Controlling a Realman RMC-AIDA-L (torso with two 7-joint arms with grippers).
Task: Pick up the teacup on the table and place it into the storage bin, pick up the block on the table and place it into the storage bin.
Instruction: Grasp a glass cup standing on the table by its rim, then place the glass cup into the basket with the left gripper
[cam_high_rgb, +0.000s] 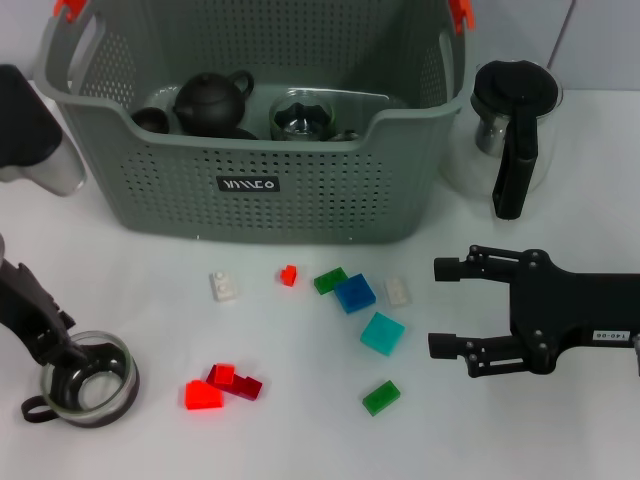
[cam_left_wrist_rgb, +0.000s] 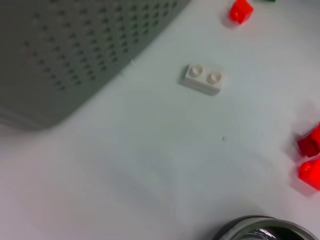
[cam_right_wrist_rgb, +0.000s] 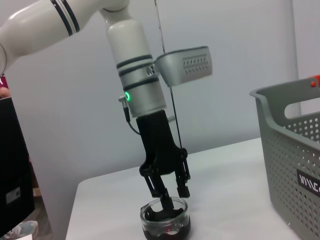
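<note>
A glass teacup (cam_high_rgb: 88, 385) stands on the table at the front left, also seen in the left wrist view (cam_left_wrist_rgb: 265, 229) and the right wrist view (cam_right_wrist_rgb: 166, 220). My left gripper (cam_high_rgb: 62, 352) (cam_right_wrist_rgb: 172, 197) reaches down onto its rim, one finger inside and one outside, part open. Several blocks lie mid-table: white (cam_high_rgb: 223, 287) (cam_left_wrist_rgb: 202, 79), blue (cam_high_rgb: 355, 294), cyan (cam_high_rgb: 382, 333), green (cam_high_rgb: 381, 397) and red (cam_high_rgb: 204, 394). The grey storage bin (cam_high_rgb: 300, 190) stands behind them. My right gripper (cam_high_rgb: 445, 307) hovers open at the right, beside the cyan block.
Inside the bin are a dark teapot (cam_high_rgb: 210, 100) and a glass cup (cam_high_rgb: 300, 118). A glass kettle with a black handle (cam_high_rgb: 510, 130) stands right of the bin. Small red (cam_high_rgb: 289, 275), green (cam_high_rgb: 330, 280) and white (cam_high_rgb: 397, 291) blocks lie near the bin's front wall.
</note>
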